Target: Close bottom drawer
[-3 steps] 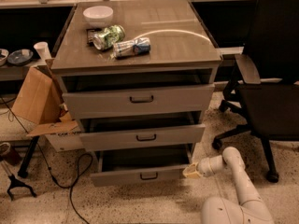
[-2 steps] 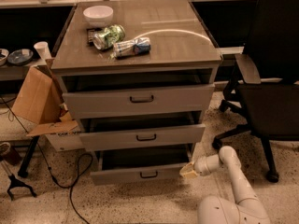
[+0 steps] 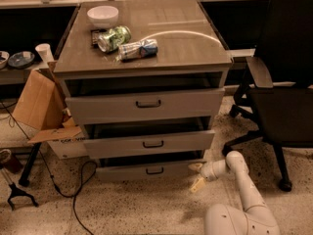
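The bottom drawer (image 3: 146,171) is the lowest, narrowest grey wood-grain front of three, with a small dark bar handle (image 3: 154,170). It stands pulled out a little from the cabinet. My gripper (image 3: 197,176) is on the white arm at the drawer's right end, low near the floor. Its pale fingers (image 3: 196,184) are spread, one by the drawer's right corner and one pointing down toward the floor. They hold nothing.
The middle drawer (image 3: 149,143) and top drawer (image 3: 145,104) also stand partly out. A white bowl (image 3: 102,15) and cans (image 3: 113,38) lie on the cabinet top. A black office chair (image 3: 279,92) stands at the right, a cardboard box (image 3: 41,106) and cables at the left.
The bottom drawer front has moved further in toward the cabinet. My gripper has followed it along the drawer's right end.
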`<action>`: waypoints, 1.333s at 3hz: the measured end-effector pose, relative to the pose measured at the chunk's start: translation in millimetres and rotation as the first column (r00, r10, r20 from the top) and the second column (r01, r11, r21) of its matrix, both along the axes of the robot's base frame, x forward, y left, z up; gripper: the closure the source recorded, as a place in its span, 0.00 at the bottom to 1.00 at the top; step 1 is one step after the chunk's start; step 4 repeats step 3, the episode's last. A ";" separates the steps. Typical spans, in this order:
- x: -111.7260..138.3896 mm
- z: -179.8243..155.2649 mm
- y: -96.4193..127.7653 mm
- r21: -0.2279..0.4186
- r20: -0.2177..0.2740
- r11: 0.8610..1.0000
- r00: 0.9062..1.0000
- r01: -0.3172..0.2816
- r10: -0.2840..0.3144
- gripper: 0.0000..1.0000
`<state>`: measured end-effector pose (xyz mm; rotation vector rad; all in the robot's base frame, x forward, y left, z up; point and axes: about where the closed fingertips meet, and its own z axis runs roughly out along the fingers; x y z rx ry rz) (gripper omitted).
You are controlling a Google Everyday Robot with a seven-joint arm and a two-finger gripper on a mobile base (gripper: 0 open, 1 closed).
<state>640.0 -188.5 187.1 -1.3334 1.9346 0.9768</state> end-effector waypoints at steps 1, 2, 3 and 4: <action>15.1 4.1 2.0 -0.013 -0.006 0.999 0.999 0.042 -0.042 0.00; 24.4 5.4 9.9 -0.022 -0.028 0.998 0.998 0.062 -0.063 0.00; 24.4 5.4 9.9 -0.022 -0.028 0.998 0.998 0.062 -0.063 0.00; 24.4 5.4 9.9 -0.022 -0.028 0.998 0.998 0.062 -0.063 0.00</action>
